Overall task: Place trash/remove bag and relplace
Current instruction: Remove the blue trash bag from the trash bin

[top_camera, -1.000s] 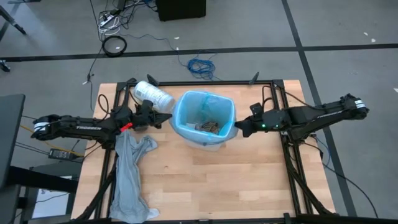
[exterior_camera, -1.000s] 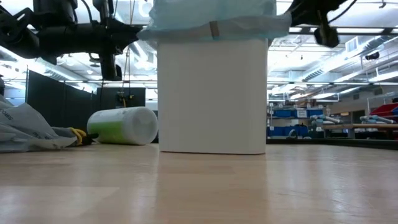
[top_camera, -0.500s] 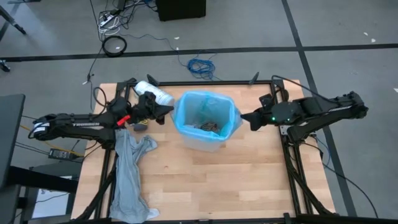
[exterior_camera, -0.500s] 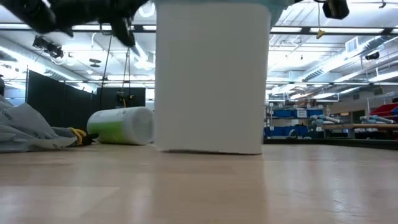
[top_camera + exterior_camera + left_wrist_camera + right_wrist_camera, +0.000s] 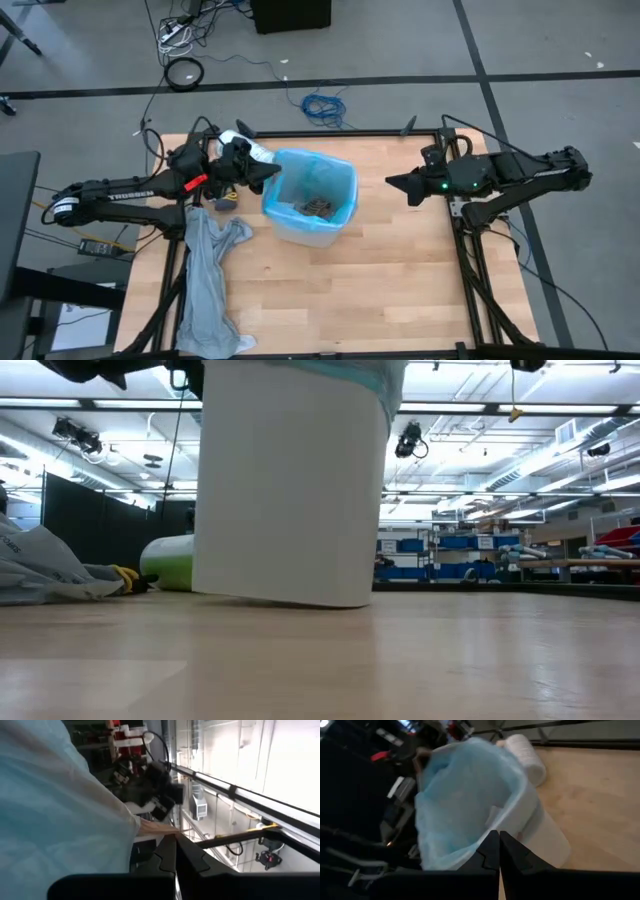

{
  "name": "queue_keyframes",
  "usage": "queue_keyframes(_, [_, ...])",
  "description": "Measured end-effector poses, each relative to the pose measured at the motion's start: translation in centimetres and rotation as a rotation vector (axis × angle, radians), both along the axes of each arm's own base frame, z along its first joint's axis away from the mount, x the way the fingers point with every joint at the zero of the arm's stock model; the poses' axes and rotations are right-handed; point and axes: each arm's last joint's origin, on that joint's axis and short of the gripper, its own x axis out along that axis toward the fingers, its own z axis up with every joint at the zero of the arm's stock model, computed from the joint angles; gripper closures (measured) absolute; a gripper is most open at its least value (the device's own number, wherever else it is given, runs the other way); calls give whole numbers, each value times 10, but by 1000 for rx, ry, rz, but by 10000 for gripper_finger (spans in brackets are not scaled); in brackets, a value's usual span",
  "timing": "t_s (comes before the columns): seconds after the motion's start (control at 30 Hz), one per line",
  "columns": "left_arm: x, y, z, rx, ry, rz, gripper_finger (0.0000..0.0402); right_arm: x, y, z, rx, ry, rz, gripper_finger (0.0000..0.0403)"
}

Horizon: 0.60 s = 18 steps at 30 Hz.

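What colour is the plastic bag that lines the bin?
The bag is a translucent light blue, fitted inside a white bin. The right wrist view shows it best.

I'm looking at a pale wood tabletop [image 5: 370, 280], matt with faint grain. The bin [image 5: 290, 490] reads as smooth white plastic, slightly satin. Its bag [image 5: 330, 165] is thin, crinkly, translucent blue film. The grey sheet [image 5: 207, 285] lies limp, soft cloth.

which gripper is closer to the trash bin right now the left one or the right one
Left. The left gripper is at the rim of the tilted bin, on its blue bag. The right gripper hangs apart from the bin's other side, fingers closed.
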Motion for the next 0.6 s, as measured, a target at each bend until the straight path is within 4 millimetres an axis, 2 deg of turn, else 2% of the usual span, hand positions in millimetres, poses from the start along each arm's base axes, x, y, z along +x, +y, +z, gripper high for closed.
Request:
queue_keyframes(0.13, [1,1,-2,24,17,13,396,5,8,-8,-1,35,80,398])
queue_keyframes(0.27, [1,-1,-1,61,13,12,396,18,17,-38,55,155,84,371])
queue_keyframes(0.43, [2,-5,-2,81,13,-9,396,38,27,-82,116,151,5,302])
queue_keyframes(0.6, [3,-8,-5,94,48,-31,396,51,31,-120,154,-35,-109,228])
